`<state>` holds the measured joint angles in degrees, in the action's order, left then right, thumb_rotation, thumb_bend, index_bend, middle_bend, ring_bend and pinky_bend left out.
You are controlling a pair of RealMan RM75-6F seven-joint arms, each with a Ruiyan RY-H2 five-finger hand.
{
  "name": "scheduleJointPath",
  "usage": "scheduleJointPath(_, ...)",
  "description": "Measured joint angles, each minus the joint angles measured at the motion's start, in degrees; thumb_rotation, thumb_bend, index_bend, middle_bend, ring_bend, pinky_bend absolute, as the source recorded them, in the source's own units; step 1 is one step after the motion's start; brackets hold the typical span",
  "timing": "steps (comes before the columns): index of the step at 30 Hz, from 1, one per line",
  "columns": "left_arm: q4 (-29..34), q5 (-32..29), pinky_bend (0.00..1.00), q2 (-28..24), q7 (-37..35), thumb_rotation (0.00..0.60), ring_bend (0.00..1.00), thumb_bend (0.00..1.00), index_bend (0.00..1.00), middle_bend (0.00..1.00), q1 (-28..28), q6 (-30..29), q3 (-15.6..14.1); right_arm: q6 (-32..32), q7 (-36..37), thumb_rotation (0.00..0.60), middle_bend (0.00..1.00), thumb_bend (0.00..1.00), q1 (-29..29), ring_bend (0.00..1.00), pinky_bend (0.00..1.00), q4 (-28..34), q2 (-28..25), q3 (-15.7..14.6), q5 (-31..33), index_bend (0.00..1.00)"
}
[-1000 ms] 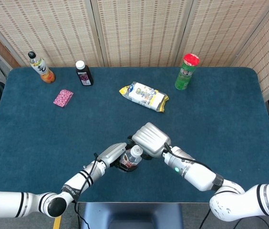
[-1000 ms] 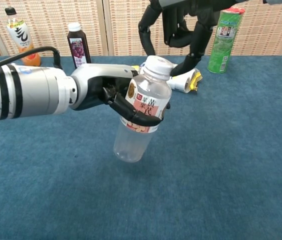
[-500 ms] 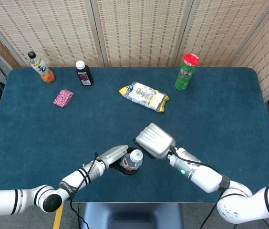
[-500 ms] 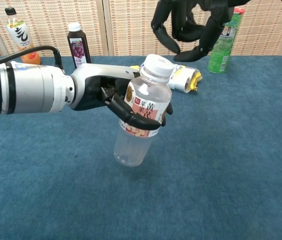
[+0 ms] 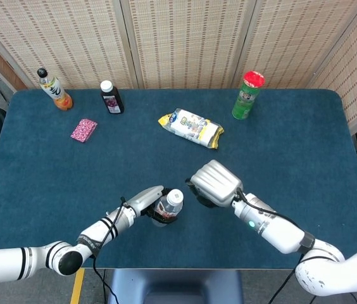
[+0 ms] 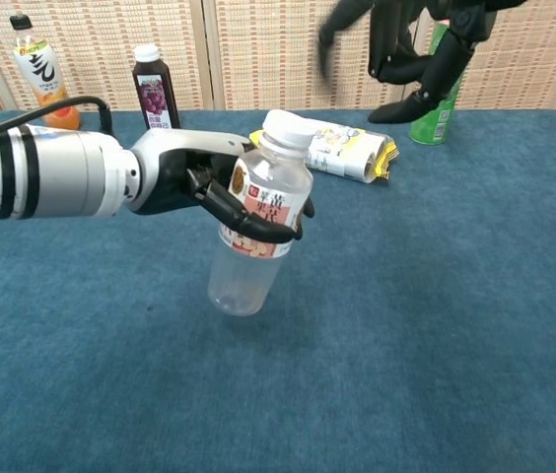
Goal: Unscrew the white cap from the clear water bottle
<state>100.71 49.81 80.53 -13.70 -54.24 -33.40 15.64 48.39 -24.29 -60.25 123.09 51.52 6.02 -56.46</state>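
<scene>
Left robot hand (image 6: 214, 187) hides part of the bottle's (image 6: 254, 222) label.

Staged robot test bay in a laboratory. A table (image 5: 305, 158) covered in dark blue felt stands enclosed by folding woven-pattern partition screens (image 5: 185, 41), not room walls. Retail goods sit spaced apart as props: an orange drink bottle (image 5: 54, 90), a dark juice bottle (image 5: 111, 97), a green canister (image 5: 247, 95), a snack packet (image 5: 191, 127) and a pink packet (image 5: 83, 130).
</scene>
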Motion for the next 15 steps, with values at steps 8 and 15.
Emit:
scheduleJointPath(8, -0.2, -3.3, 0.28, -1.0, -2.7, 0.6, 0.43, 0.62, 0.61, 0.8, 0.2, -1.8, 2.2, -6.0, 13.4, 0.378, 0.89, 0.24, 2.4, 0.75, 0.58, 0.5, -1.5, 1.1, -1.3, 0.0)
scheduleJointPath(15, 1.2, -3.8, 0.28, -1.6, -1.9, 0.6, 0.43, 0.62, 0.61, 0.8, -0.1, -2.5, 2.1, -16.6, 32.2, 0.285, 0.89, 0.44, 4.9, 0.79, 0.58, -3.1, -2.9, 4.1, -7.3, 0.0)
